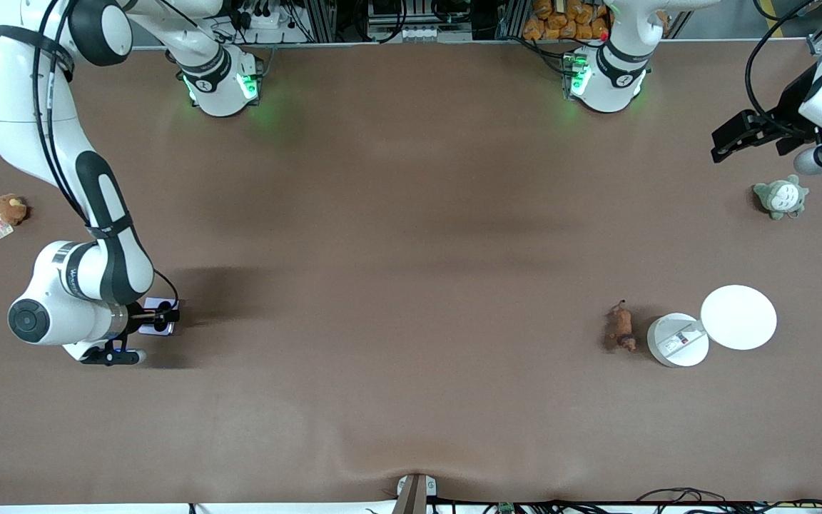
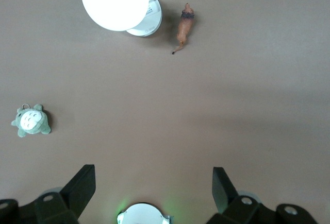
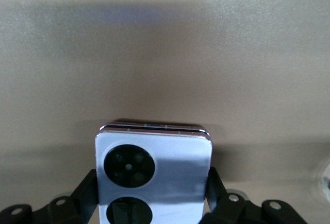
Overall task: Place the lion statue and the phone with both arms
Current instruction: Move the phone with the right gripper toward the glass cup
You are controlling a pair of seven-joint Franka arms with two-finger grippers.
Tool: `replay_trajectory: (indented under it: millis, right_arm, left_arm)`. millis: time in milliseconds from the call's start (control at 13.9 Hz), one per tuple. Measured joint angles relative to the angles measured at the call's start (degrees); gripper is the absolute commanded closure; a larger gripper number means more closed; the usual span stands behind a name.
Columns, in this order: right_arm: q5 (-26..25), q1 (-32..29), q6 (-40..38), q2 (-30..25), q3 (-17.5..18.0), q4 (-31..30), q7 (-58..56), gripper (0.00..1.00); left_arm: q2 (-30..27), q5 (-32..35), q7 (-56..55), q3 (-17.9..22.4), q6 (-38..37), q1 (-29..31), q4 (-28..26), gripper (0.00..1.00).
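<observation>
The lavender phone lies on the table near the right arm's end. In the right wrist view the phone shows two black camera circles. My right gripper is low over it. The gripper is shut on the phone, one finger against each side. The reddish-brown lion statue lies on the table toward the left arm's end, beside a white round device. It also shows in the left wrist view. My left gripper is up in the air over that end of the table. The gripper is open and empty.
A white round device and a white disc lie beside the lion statue. A grey-green plush sits under the left arm. A round brown plush with a tag sits at the right arm's end.
</observation>
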Motion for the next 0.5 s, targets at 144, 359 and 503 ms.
replay_trajectory:
  millis: [144,359,503]
  right_arm:
    - [0.0,0.0,0.4,0.0,-0.1,0.0,-0.4,0.00]
    - [0.0,0.0,0.5,0.0,-0.1,1.4,-0.4,0.00]
    - [0.1,0.0,0.6,-0.2,0.0,3.5,-0.4,0.00]
  left_arm:
    - [-0.1,0.0,1.0,0.0,1.6,0.0,-0.9,0.00]
    - [-0.6,0.0,1.3,0.0,1.9,0.0,-1.3,0.00]
    - [-1.0,0.0,1.4,0.0,2.0,0.0,-1.5,0.00]
